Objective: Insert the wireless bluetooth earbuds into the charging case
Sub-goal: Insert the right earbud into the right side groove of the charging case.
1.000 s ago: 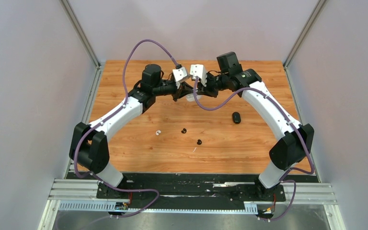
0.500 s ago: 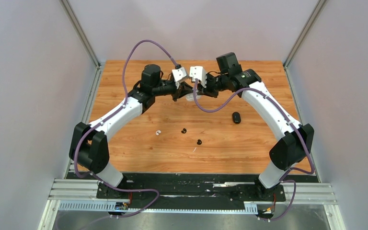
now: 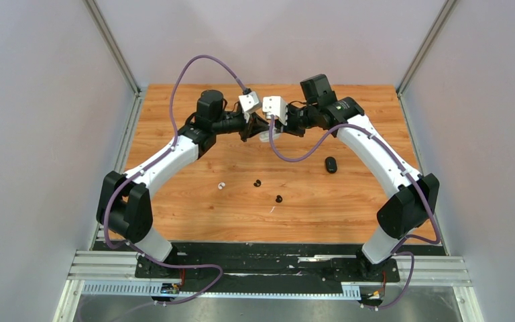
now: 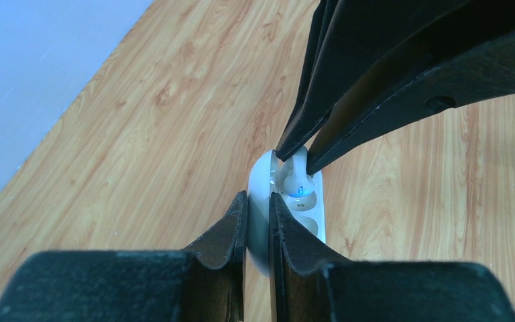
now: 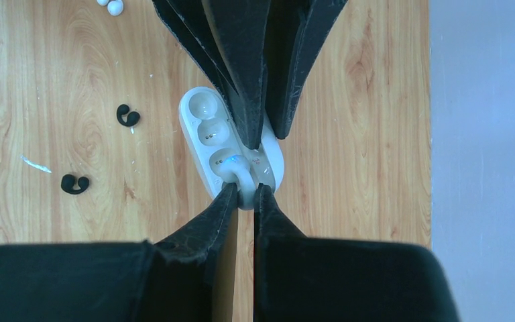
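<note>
An open white charging case is held in the air above the back centre of the table. My left gripper is shut on its upright lid. My right gripper is shut on a white earbud, which sits in the case's near slot beside a lit blue light. It also shows in the left wrist view. The case's other slot is empty. A second white earbud and two black earbuds lie loose on the table. The two grippers meet over the case.
A closed black oval case lies right of centre. The black earbuds also show in the right wrist view. A small white scrap lies near the front. Grey walls enclose the table on three sides.
Both wrists have hardly moved over the white case. The loose earbuds and the black case have not moved.
</note>
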`<control>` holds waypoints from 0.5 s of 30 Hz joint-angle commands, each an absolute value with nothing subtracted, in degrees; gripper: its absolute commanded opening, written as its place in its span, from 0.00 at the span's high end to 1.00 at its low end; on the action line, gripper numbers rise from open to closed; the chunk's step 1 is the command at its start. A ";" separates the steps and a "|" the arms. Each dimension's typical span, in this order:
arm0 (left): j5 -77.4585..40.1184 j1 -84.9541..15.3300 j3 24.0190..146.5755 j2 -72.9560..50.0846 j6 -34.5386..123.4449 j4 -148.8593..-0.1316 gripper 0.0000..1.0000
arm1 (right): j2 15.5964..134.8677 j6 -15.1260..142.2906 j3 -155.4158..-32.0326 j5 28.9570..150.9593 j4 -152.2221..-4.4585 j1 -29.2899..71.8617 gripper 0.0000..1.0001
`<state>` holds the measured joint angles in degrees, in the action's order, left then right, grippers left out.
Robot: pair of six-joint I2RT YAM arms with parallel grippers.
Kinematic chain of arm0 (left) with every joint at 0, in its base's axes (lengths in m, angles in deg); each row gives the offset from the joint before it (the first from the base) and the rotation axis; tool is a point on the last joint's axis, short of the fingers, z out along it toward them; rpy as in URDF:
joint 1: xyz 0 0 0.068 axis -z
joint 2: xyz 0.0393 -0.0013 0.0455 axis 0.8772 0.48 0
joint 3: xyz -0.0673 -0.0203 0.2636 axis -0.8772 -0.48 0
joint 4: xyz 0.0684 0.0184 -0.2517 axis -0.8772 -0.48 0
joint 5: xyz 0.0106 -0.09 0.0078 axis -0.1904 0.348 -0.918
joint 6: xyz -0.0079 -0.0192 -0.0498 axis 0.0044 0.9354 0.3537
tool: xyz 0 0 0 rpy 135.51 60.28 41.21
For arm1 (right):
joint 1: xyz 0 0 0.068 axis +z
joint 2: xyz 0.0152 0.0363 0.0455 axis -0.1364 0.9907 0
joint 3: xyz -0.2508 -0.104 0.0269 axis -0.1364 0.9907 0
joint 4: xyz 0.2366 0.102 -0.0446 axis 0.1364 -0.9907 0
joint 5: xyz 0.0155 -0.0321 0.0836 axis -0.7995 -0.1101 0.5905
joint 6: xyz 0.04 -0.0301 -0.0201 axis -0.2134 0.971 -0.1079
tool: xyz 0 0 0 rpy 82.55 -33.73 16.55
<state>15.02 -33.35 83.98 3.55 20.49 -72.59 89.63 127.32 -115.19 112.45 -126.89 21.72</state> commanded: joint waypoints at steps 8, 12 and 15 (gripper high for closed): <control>14.79 -32.40 86.15 2.34 24.27 -67.28 1.00 | 89.66 129.26 -116.38 114.03 -129.73 24.68 0.94; 14.82 -32.40 86.26 2.62 24.77 -67.12 1.00 | 89.63 128.59 -116.38 114.69 -129.75 24.71 0.94; 14.71 -32.40 86.26 2.56 24.70 -67.13 1.00 | 89.62 128.46 -116.11 114.59 -129.86 24.68 0.93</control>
<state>15.02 -33.50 83.98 3.55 23.94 -72.50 89.63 127.54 -115.32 112.40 -126.91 22.14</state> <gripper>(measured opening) 0.191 0.077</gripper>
